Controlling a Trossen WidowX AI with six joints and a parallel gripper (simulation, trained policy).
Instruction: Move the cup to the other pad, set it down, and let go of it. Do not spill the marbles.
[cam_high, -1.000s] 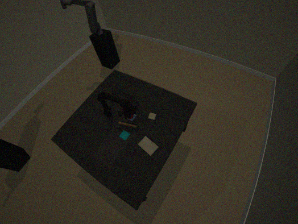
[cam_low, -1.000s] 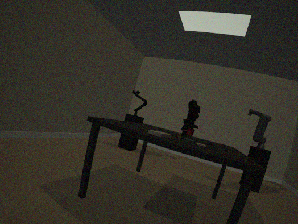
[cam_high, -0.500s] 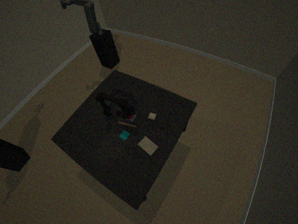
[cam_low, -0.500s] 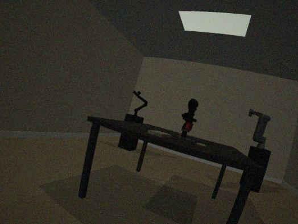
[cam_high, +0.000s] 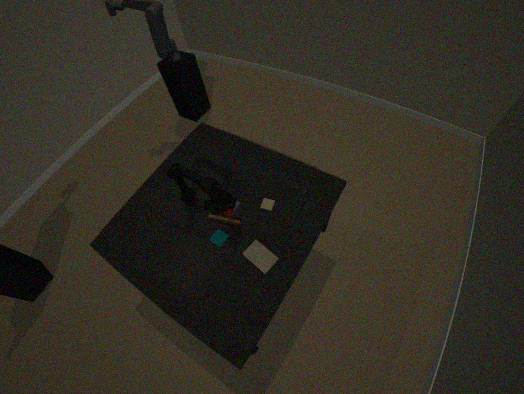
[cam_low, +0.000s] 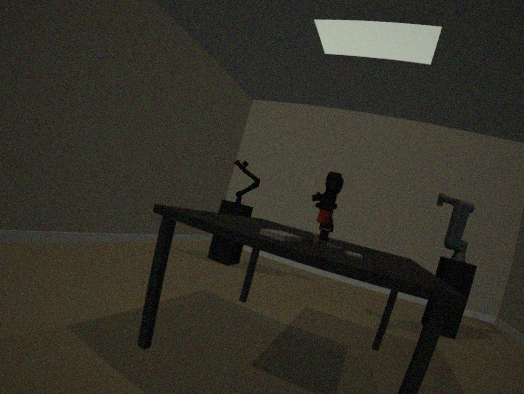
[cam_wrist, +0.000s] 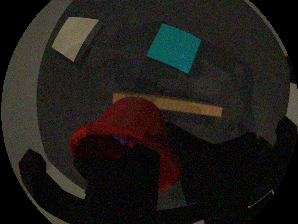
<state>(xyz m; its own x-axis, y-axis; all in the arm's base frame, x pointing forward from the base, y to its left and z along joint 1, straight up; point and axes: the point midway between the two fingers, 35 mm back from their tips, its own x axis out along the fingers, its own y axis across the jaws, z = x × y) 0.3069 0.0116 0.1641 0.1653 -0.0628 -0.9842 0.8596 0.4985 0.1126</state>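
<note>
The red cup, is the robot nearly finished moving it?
Partly. The red cup is off the table, gripped by the black gripper, with colourful marbles inside. Still left: carrying it past the wooden bar, probably to the teal square pad, and letting go.

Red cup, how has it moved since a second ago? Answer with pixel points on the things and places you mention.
The red cup (cam_high: 228, 213) (cam_low: 325, 216) (cam_wrist: 137, 117) has risen, and in the top view shifted toward the teal pad (cam_high: 219, 238) (cam_wrist: 174, 48). The gripper (cam_high: 232, 204) (cam_low: 325, 209) (cam_wrist: 161, 126) now holds it; the dark earlier pictures don't settle when it gripped. The pad and wooden bar (cam_high: 224, 219) (cam_wrist: 192, 107) stayed put.
</note>
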